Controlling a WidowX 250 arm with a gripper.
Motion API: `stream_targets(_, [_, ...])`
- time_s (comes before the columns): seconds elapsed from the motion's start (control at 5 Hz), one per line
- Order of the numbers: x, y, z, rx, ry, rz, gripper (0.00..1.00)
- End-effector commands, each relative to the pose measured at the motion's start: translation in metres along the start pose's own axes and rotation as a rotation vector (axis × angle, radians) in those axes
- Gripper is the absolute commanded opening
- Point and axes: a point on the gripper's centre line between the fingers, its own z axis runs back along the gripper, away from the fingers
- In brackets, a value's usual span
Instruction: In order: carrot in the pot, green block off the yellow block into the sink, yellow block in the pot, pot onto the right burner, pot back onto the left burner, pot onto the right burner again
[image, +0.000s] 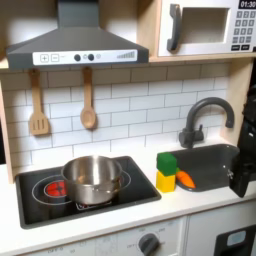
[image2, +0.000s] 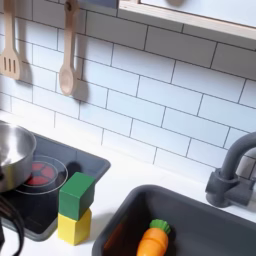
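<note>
The steel pot (image: 92, 178) stands on the black cooktop (image: 35, 205), with a red burner ring (image: 55, 187) showing at its left in the first exterior view. The pot (image2: 10, 155) sits at the second exterior view's left edge. To the right of the cooktop, the green block (image: 167, 162) (image2: 76, 195) rests on top of the yellow block (image: 166, 182) (image2: 73, 227). The orange carrot (image: 185, 179) (image2: 152, 240) lies in the dark sink (image: 215, 165) just beside the blocks. My gripper (image: 243, 172) is a dark shape at the first exterior view's right edge, over the sink; its fingers are in view.
A grey faucet (image: 205, 115) (image2: 235, 175) rises behind the sink. A spatula (image: 38, 105) and a wooden spoon (image: 88, 100) hang on the tiled wall. A range hood (image: 75, 40) and a microwave (image: 205, 28) are overhead. Thin dark cables (image2: 10, 225) cross the second exterior view's lower left.
</note>
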Motion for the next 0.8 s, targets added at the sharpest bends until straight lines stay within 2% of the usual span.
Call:
stream_targets(0.0, [0.0, 0.0, 0.0, 0.0, -0.002, 0.0, 1.0])
stream_targets(0.2, [0.003, 0.0, -0.006, 0.027, 0.009, -0.016, 1.0])
stream_targets(0.4, [0.003, -0.001, -0.009, 0.005, 0.006, -0.004, 1.0])
stream_targets(0.6, [0.004, -0.002, -0.014, 0.011, 0.012, -0.013, 1.0])
